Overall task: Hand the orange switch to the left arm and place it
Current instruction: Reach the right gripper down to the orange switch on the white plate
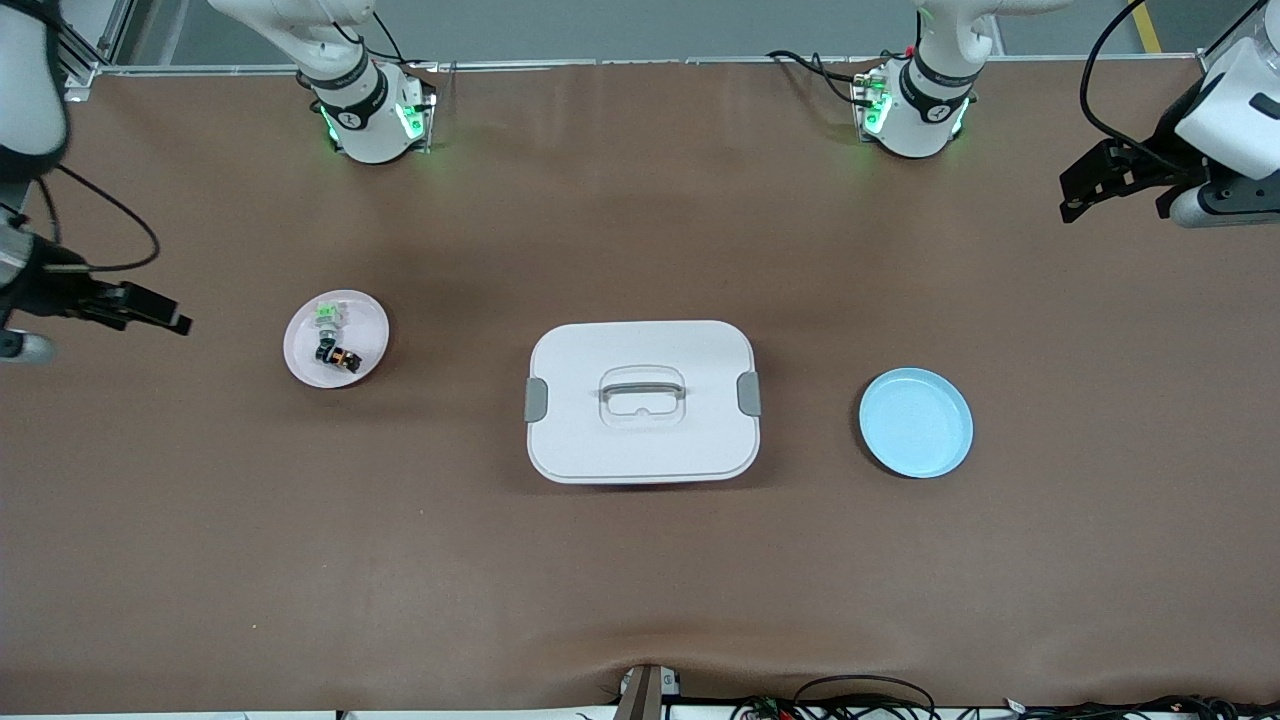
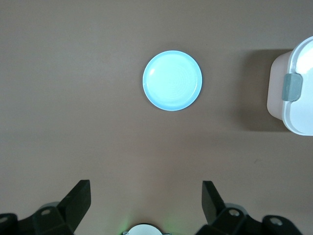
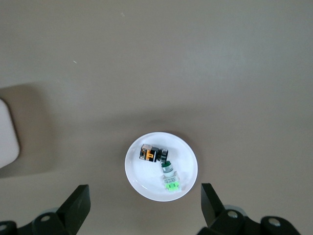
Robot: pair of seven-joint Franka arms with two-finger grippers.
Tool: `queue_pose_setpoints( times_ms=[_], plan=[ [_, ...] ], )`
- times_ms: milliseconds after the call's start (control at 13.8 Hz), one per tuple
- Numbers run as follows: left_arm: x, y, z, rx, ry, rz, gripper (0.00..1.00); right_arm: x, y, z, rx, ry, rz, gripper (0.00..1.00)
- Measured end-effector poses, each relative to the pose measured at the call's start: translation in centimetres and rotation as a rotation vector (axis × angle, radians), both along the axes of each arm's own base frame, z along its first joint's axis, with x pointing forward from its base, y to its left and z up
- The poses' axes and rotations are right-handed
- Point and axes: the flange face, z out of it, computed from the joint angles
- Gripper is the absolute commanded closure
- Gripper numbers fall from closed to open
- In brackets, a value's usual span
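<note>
The orange switch (image 1: 340, 356), tiny and black with an orange end, lies on a small white plate (image 1: 300, 350) toward the right arm's end of the table. It also shows in the right wrist view (image 3: 151, 154), on the plate (image 3: 142, 178). My right gripper (image 1: 160, 312) is open and empty, up over the table beside that plate; its own view shows it (image 3: 145, 203) with the jaws wide apart. The white box (image 1: 642, 400) stands at the table's middle. My left gripper (image 1: 1085, 190) is open and empty, over the left arm's end of the table, and shows in its own view (image 2: 146, 200).
A green-and-white component (image 1: 326, 318) lies on the white plate beside the switch (image 3: 169, 181). A light blue plate (image 1: 915, 421) lies between the box and the left arm's end and shows in the left wrist view (image 2: 172, 80). The box's latched end (image 2: 296, 93) shows there too.
</note>
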Motion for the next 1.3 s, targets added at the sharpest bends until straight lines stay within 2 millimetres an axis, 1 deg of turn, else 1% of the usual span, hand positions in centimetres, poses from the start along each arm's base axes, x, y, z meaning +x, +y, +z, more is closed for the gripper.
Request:
queue_pose_setpoints(
  times_ms=[289, 433, 722, 867, 1084, 1228, 1300],
  plan=[
    [0.1, 0.1, -0.1, 0.0, 0.002, 0.001, 0.0, -2.6, 1.3, -6.8, -0.011, 0.017, -0.068, 0.0],
    [0.1, 0.0, -0.1, 0.0, 0.002, 0.001, 0.0, -3.4, 2.3, -9.3, -0.02, 0.007, -0.078, 0.0],
    [0.0, 0.0, -0.1, 0.0, 0.003, 0.001, 0.0, -3.8, 4.3, -12.8, -0.041, -0.033, -0.079, 0.0],
    [0.0, 0.1, -0.1, 0.0, 0.004, 0.001, 0.0, -4.0, 4.7, -15.6, -0.052, -0.04, -0.1, 0.0],
    [0.0, 0.1, 0.0, 0.0, 0.003, 0.002, 0.0, -4.3, 5.0, -20.5, -0.069, -0.021, -0.179, 0.0],
    [0.0, 0.1, 0.0, 0.0, 0.003, 0.003, 0.0, -4.4, 5.5, -22.9, -0.078, -0.004, -0.224, 0.0],
    [0.0, 0.2, 0.0, 0.0, 0.004, 0.003, 0.0, -4.4, 5.8, -23.7, -0.081, 0.004, -0.239, 0.0]
  ],
)
